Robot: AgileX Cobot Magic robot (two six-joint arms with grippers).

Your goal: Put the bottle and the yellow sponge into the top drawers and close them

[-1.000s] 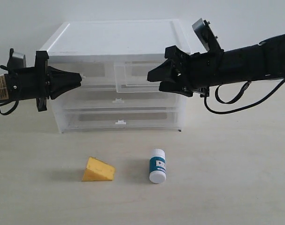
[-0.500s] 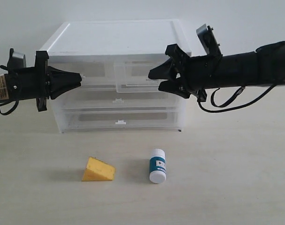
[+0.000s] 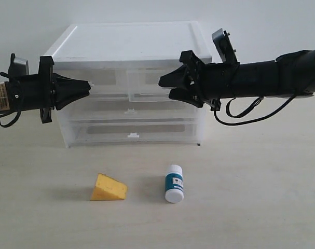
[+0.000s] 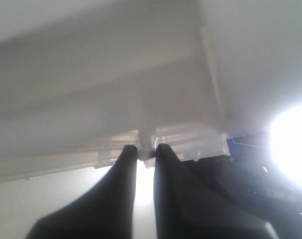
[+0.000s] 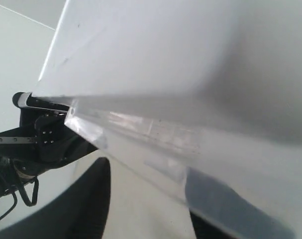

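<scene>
Open table [image 3: 250,207] surrounded the yellow sponge [image 3: 108,188] and bottle [image 3: 174,183], well apart before the cabinet [image 3: 131,41]. At its top drawers [image 3: 108,78], the left gripper [image 3: 87,86], pinching a tab handle [image 4: 147,152], and right gripper [image 3: 165,87] blocked both fronts.

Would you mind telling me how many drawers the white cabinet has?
4. The left top drawer and right top drawer sit side by side; the middle drawer and bottom drawer are full-width, stacked below.

Robot lab test setup is indicated. A bare pale tabletop [image 3: 261,207] is backed by a plain white wall [image 3: 22,21]. Black robot arms [image 3: 271,78] are mounted at both sides. A white drawer cabinet [image 3: 131,41], yellow sponge [image 3: 108,188] and bottle [image 3: 174,183] are laid out as staged props.
</scene>
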